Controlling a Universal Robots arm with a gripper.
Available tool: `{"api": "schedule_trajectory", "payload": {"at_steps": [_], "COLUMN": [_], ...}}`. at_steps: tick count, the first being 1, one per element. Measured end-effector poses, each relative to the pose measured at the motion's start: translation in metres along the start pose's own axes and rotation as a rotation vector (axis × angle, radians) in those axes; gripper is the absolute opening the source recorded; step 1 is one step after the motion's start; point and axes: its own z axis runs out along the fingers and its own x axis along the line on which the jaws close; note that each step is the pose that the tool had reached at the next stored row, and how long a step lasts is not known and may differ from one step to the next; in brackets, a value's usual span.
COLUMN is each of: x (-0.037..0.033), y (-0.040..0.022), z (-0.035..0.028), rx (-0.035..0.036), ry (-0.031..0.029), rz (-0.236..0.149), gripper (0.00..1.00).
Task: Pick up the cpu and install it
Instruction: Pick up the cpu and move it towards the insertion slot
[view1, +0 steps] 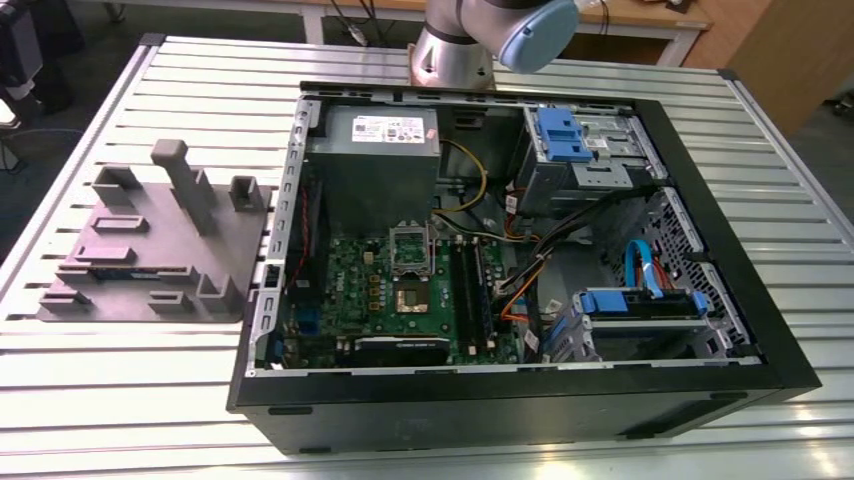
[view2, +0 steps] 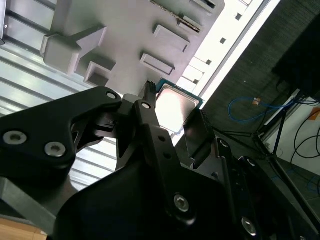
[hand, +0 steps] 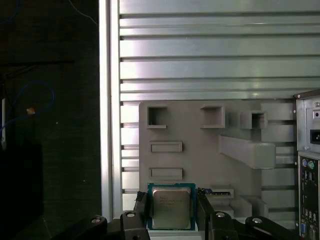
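**A:** The pincer (hand: 172, 214) is clamped on the chip (hand: 171, 206). In both wrist views a black finger (hand: 142, 212) presses against each of two opposite edges.

**B:** How does the chip sit in there?

**A:** It sits flat between the fingertips, with its silvery top turned back toward the wrist and a thin green border around it.

**B:** What lies beyond the pincer?

**A:** A grey tray (hand: 200, 160) with raised blocks and shallow pockets lies on the ribbed metal surface (hand: 200, 50). The chip hangs in front of the tray, held off it and not resting in any pocket.

**B:** And the computer?

**A:** The open computer case (view1: 534, 405) lies on the same surface, just beside the tray. In the first wrist view a strip of its back panel with ports shows past the tray, off to one side of the pincer. In the exterior view the side cover is off and the green board (view1: 350, 275) lies bare inside. The arm (view1: 461, 45) stands at the case's far rim.
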Motion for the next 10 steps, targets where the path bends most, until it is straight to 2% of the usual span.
{"api": "schedule_trajectory", "payload": {"at_steps": [4,10], "x": [-0.0010,-0.0082], "y": [0.0001,0.0003], "z": [-0.0002,0.0000], "rx": [0.0001,0.0000], "ry": [0.0003,0.0000], "rz": [0.000,0.000], "gripper": [0.47,0.47]}}
